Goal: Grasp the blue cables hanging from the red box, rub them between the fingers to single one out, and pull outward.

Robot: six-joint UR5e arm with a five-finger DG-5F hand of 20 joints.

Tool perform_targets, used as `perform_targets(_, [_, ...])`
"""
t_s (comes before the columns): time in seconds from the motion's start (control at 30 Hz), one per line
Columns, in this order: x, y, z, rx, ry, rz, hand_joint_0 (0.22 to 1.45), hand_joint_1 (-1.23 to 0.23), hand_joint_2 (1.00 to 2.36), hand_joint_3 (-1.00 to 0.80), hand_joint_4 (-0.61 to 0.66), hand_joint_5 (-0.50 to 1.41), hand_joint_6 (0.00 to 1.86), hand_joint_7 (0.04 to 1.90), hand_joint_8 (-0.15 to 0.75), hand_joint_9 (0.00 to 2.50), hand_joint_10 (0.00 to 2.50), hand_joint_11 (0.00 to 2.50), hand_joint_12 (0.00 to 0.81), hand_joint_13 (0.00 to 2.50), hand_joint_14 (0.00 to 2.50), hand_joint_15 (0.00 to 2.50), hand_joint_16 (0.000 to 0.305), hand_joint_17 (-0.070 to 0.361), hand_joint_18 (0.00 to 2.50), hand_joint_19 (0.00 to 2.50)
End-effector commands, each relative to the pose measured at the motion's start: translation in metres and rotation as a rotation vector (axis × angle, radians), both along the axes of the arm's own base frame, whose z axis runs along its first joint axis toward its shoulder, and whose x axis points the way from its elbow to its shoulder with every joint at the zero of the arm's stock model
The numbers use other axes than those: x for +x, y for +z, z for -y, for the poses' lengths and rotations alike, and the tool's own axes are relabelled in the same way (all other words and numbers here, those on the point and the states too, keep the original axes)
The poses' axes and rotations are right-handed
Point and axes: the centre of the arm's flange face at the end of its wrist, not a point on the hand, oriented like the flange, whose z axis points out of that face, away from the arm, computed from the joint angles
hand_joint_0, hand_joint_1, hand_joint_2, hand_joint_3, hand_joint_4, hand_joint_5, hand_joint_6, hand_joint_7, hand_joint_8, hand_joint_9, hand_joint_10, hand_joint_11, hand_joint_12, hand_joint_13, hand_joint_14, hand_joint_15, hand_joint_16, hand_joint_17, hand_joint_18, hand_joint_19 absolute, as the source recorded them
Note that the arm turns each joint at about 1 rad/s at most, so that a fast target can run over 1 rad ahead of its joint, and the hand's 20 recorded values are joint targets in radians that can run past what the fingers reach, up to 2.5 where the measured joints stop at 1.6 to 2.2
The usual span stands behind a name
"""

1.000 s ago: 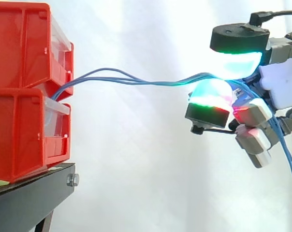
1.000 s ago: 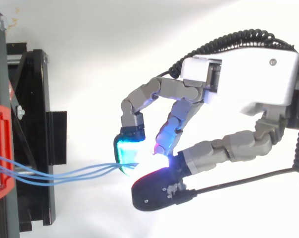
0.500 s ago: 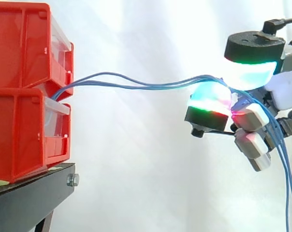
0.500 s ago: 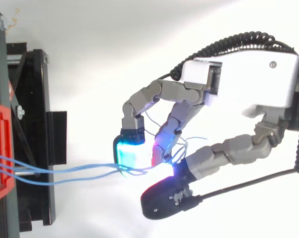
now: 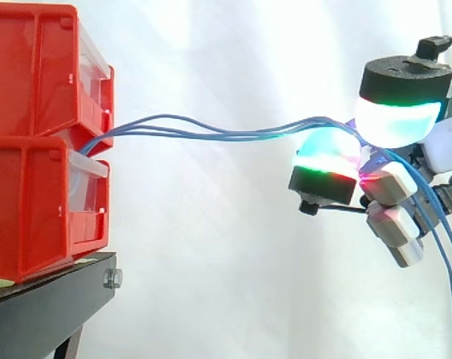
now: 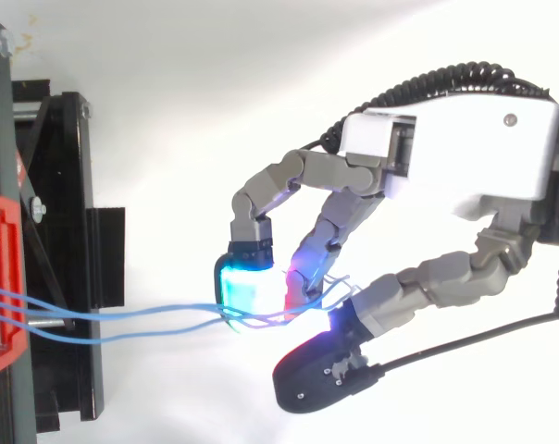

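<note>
Hand [image 6: 465, 157] is curled round the blue cables [image 5: 211, 133]: strands lie across the glowing pads [image 5: 327, 149] with the thumb pad over them, and the loose ends drop in front of the palm. Grasp looks done. Several strands are bunched at the pads, so I'd say singling-out and the pull are left. Beyond the fingertips the cables run slack to the red box [image 5: 39, 75], well apart from the hand, on a black stand [image 5: 46, 303]. White curtain [image 5: 211, 262] behind.
</note>
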Motion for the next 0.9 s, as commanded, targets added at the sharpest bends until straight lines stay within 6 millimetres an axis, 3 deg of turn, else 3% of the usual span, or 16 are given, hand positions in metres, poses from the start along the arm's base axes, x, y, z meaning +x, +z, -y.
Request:
perform_targets(0.0, [0.0, 0.0, 0.0, 0.008, -0.001, -0.002, 0.65, -0.87, 1.0, -0.5, 0.1, -0.16, 0.85, 1.0, 0.234, 1.15, 0.02, 0.65, 0.297, 0.95, 0.03, 0.65, 0.046, 0.103, 0.7, 0.66])
perform_targets(0.17, [0.0, 0.0, -0.001, 0.008, 0.001, 0.0, 0.54, -0.76, 1.0, -0.5, 0.12, -0.15, 0.82, 1.01, 0.245, 1.18, 0.02, 0.65, 0.315, 0.98, 0.03, 0.66, 0.049, 0.11, 0.72, 0.67])
perform_targets(0.43, [-0.001, 0.001, 0.001, 0.008, -0.002, -0.002, 0.57, -0.7, 1.0, -0.49, 0.1, -0.14, 0.77, 1.06, 0.25, 1.21, 0.02, 0.64, 0.311, 0.98, 0.03, 0.66, 0.048, 0.109, 0.71, 0.68])
perform_targets(0.57, [-0.001, 0.001, 0.002, 0.009, -0.004, 0.0, 0.61, -0.74, 1.02, -0.12, 0.02, -0.15, 0.83, 1.11, 0.267, 1.2, 0.02, 0.64, 0.324, 1.0, 0.03, 0.66, 0.05, 0.113, 0.73, 0.66])
perform_targets(0.63, [0.0, 0.0, 0.002, 0.01, -0.005, -0.001, 0.63, -0.79, 1.02, -0.04, -0.03, -0.17, 0.88, 1.03, 0.27, 1.18, 0.02, 0.65, 0.327, 0.99, 0.03, 0.65, 0.051, 0.115, 0.74, 0.65])
perform_targets(0.73, [-0.001, 0.002, 0.002, 0.013, -0.006, -0.001, 0.66, -0.83, 1.02, -0.08, -0.07, -0.18, 0.88, 1.01, 0.243, 1.12, 0.02, 0.65, 0.305, 0.96, 0.03, 0.66, 0.048, 0.107, 0.71, 0.66])
perform_targets(0.87, [-0.001, 0.01, 0.003, 0.011, -0.003, -0.014, 0.73, -0.91, 1.01, -0.32, -0.05, -0.18, 0.86, 0.95, 0.224, 1.1, 0.02, 0.66, 0.299, 0.95, 0.03, 0.66, 0.047, 0.106, 0.7, 0.63])
